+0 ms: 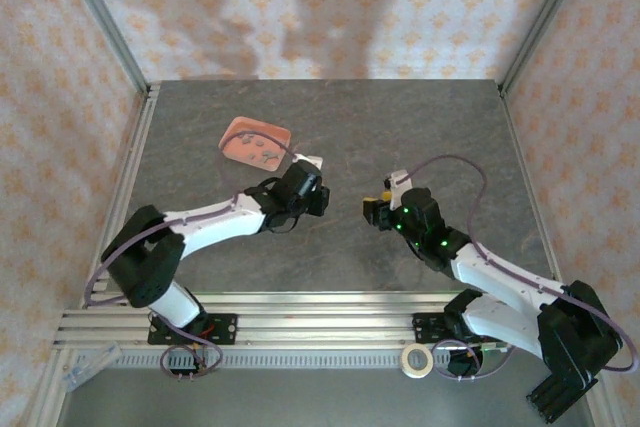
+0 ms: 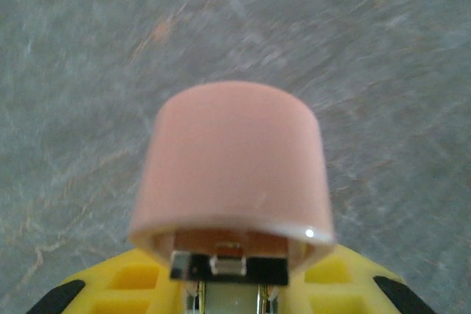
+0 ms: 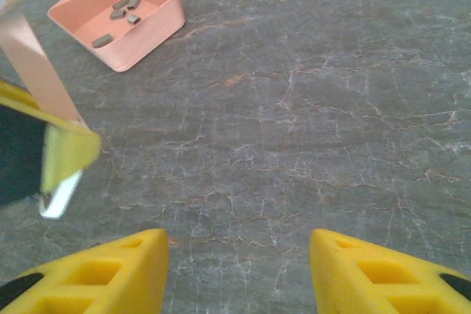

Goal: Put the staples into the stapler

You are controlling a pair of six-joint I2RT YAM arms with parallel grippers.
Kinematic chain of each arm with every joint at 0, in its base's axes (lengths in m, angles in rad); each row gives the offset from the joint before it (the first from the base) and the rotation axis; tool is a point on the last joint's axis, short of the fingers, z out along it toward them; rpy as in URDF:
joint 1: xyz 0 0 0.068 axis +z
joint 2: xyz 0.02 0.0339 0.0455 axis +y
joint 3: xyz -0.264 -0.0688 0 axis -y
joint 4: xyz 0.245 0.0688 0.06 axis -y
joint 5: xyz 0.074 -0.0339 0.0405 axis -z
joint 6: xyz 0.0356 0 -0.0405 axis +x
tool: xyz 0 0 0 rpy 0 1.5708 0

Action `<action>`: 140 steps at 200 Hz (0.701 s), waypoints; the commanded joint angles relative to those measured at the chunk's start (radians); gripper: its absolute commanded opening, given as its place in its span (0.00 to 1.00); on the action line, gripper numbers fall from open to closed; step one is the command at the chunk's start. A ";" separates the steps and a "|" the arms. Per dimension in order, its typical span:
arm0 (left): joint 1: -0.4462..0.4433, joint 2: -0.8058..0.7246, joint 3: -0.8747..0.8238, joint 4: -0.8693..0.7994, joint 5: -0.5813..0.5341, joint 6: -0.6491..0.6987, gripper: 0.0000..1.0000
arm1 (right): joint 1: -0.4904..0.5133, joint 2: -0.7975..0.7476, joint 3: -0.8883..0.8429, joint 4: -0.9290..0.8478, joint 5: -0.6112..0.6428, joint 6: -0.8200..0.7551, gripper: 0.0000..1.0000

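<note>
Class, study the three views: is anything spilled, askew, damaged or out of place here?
Nothing is spilled or damaged: the staples lie inside the pink tray. The stapler is off the table, clamped in the left end effector. One stray item: a roll of tape sits on the front rail.

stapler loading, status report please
Left gripper shut on slim pale-pink mini stapler. Right gripper open, empty. Grey metal staples loose in salmon-pink tray. Nothing blocking the tray.
</note>
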 commanded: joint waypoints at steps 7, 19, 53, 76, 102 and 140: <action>-0.022 0.078 0.059 -0.093 -0.092 -0.160 0.20 | -0.001 -0.024 -0.013 0.025 0.050 0.056 0.52; -0.029 0.104 0.070 -0.076 -0.124 -0.167 0.22 | -0.001 -0.023 -0.017 0.024 0.052 0.067 0.52; -0.031 0.181 0.131 -0.091 -0.168 -0.204 0.23 | -0.001 -0.013 -0.016 -0.007 0.070 0.083 0.53; -0.033 0.227 0.172 -0.123 -0.170 -0.235 0.24 | -0.001 -0.019 -0.019 -0.019 0.076 0.083 0.53; -0.033 0.267 0.194 -0.134 -0.167 -0.249 0.26 | -0.001 -0.022 -0.016 -0.033 0.089 0.083 0.53; -0.033 0.287 0.204 -0.131 -0.158 -0.256 0.31 | -0.001 -0.021 -0.017 -0.050 0.105 0.088 0.54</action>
